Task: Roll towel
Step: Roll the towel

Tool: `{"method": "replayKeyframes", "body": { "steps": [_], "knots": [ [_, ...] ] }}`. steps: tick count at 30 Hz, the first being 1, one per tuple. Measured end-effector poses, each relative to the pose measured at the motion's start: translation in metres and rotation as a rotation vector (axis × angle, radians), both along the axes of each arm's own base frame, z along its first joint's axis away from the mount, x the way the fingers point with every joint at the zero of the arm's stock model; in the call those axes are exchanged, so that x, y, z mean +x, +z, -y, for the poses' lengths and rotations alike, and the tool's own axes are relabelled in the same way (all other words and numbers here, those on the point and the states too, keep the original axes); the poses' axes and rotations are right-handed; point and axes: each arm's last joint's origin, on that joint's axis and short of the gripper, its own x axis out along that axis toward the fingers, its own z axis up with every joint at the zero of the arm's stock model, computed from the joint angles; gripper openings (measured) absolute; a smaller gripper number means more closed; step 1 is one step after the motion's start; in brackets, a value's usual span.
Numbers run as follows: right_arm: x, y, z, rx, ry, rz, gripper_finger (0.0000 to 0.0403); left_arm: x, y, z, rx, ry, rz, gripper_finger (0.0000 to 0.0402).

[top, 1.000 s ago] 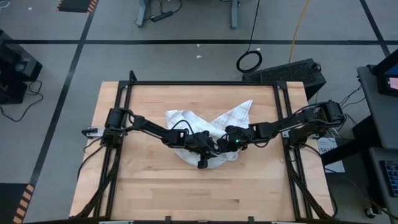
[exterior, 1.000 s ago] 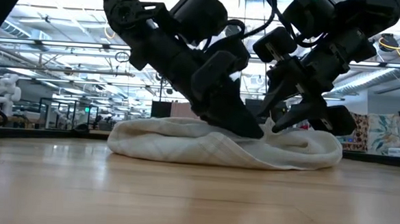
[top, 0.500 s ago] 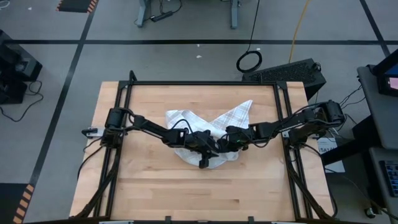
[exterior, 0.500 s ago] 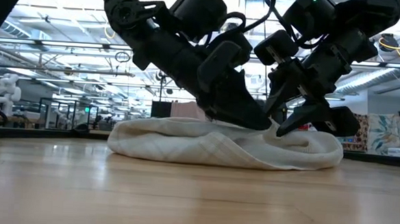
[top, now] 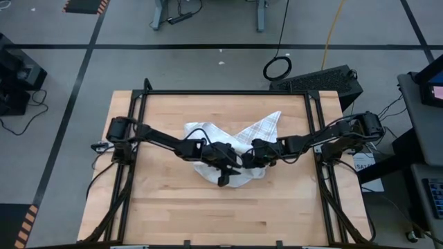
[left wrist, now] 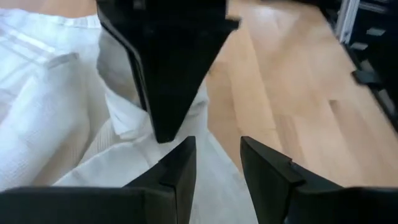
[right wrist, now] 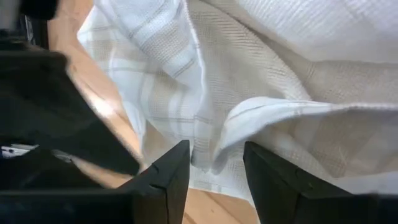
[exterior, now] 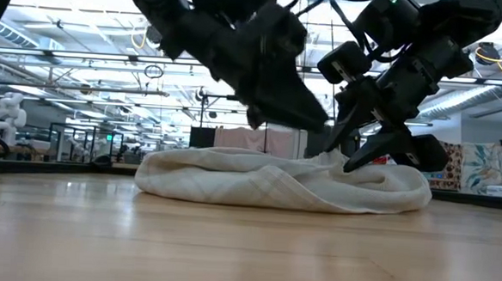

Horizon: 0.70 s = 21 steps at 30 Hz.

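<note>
Towel (top: 235,149): white cloth with thin grey check lines, lying rumpled near the middle of the wooden bench (top: 159,207). One corner spreads flat toward the far right; the near part is bunched into a low, uneven mound, seen in the low view (exterior: 283,181) as a soft heap and not a tidy roll.

Left tool (top: 225,181): over the near edge of the heap. Half a second ago, in the low view, its tip sat down on the cloth; now it (exterior: 299,117) stands clear above the mound. Fingers (left wrist: 180,171) are narrowly parted with nothing between them, the cloth lying just beyond.

Right tool (top: 249,162): at the right side of the heap, unmoved over the last second, tips low against the fabric in the low view (exterior: 353,154). Its wrist view shows fingers (right wrist: 171,171) parted with a raised fold of towel at the gap (right wrist: 214,152); whether the fold is pinched or merely lies beyond the tips cannot be told.

Condition of task: early. The left tool's lift probably marks a release ahead of a fresh grip. The cloth remains crumpled; no rolled edge has yet formed, and flattening or re-gripping seems needed first.
</note>
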Motion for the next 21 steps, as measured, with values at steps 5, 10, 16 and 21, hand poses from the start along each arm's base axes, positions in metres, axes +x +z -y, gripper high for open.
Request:
{"method": "replayKeyframes", "body": {
  "steps": [5, 10, 16, 21],
  "knots": [
    [0.002, -0.004, 0.0, 0.003, -0.003, -0.006, 0.0144, -0.009, -0.003, -0.011, -0.023, 0.076, -0.131, 0.0129],
    [0.002, -0.006, 0.0, -0.005, -0.014, -0.017, 0.0135, -0.015, -0.01, -0.015, -0.014, 0.098, -0.23, 0.0129],
    [0.002, -0.007, 0.001, -0.015, -0.048, -0.024, 0.004, -0.017, -0.011, -0.016, -0.005, 0.105, -0.251, 0.0129],
    [0.001, -0.007, 0.001, -0.013, -0.056, -0.03, 0.001, -0.017, -0.011, -0.016, -0.013, 0.113, -0.253, 0.0129]
  ]
}}
